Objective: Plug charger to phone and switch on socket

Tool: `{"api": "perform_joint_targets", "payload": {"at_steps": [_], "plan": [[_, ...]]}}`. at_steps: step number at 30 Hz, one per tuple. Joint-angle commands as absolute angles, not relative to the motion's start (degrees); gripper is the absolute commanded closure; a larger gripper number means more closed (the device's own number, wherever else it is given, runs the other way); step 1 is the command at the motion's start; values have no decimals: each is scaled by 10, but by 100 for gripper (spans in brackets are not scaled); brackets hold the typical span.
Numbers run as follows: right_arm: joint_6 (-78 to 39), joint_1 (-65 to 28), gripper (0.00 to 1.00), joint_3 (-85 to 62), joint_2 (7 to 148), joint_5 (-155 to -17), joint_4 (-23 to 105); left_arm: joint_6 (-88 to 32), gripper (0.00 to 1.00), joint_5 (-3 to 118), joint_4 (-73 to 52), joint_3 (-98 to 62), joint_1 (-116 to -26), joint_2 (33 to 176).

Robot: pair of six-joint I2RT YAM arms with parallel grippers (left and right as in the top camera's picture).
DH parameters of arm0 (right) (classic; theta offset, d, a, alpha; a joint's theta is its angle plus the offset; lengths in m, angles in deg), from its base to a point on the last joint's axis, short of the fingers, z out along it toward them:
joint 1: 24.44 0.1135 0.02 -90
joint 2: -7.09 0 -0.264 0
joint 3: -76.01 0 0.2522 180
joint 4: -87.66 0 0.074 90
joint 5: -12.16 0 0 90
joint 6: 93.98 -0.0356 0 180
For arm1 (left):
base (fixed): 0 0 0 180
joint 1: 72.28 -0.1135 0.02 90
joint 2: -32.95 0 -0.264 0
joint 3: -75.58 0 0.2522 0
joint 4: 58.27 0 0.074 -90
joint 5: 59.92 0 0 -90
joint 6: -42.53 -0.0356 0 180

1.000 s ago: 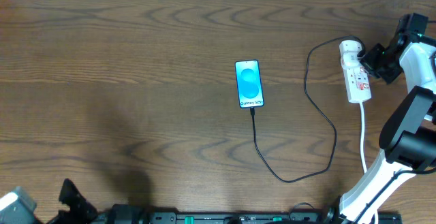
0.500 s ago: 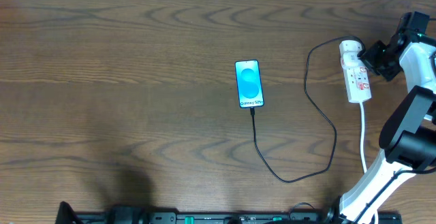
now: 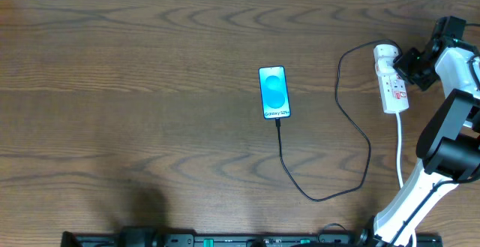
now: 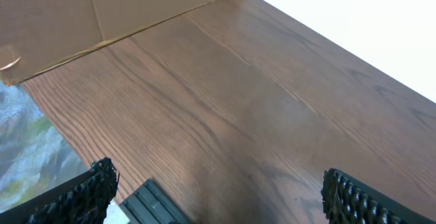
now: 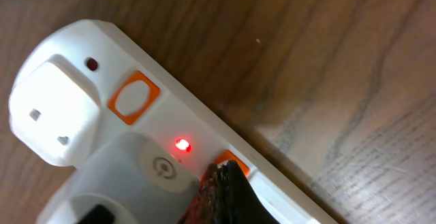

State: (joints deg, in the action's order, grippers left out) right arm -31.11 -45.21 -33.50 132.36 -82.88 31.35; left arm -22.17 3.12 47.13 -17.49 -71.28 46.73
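Tabletop (image 3: 150,89) holds one phone (image 3: 274,91), one charger (image 3: 280,149), one socket (image 3: 391,86).

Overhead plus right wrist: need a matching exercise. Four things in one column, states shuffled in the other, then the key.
Things
1. phone
2. charger
3. socket
4. right pincer

States
A. shut, tip at an orange switch
B. screen lit blue
C. white body, red light on
D. thin black cable looping from the phone's near end round to the socket

Pairs: 1-B, 2-D, 3-C, 4-A
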Motion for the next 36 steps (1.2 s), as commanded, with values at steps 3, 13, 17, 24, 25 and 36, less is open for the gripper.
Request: {"api": "perform_joint_targets", "payload": {"at_steps": [3,13,17,24,25,36], "plan": [[-317,-447,99,-341,1339,-840,319,-221,2,24,482,-175,-717,462],[-310,-430,99,-335,1355,-870,294,-221,2,24,482,-175,-717,462],[-279,-418,99,-336,1350,-860,292,-221,2,24,483,-175,-717,462],[-298,-446,99,-340,1210,-692,194,-221,2,24,482,-175,-717,448],[-296,-450,99,-340,1185,-682,189,-221,1,24,482,-175,-717,445],[-297,-461,99,-340,866,-804,286,-221,2,24,483,-175,-717,360]]}}
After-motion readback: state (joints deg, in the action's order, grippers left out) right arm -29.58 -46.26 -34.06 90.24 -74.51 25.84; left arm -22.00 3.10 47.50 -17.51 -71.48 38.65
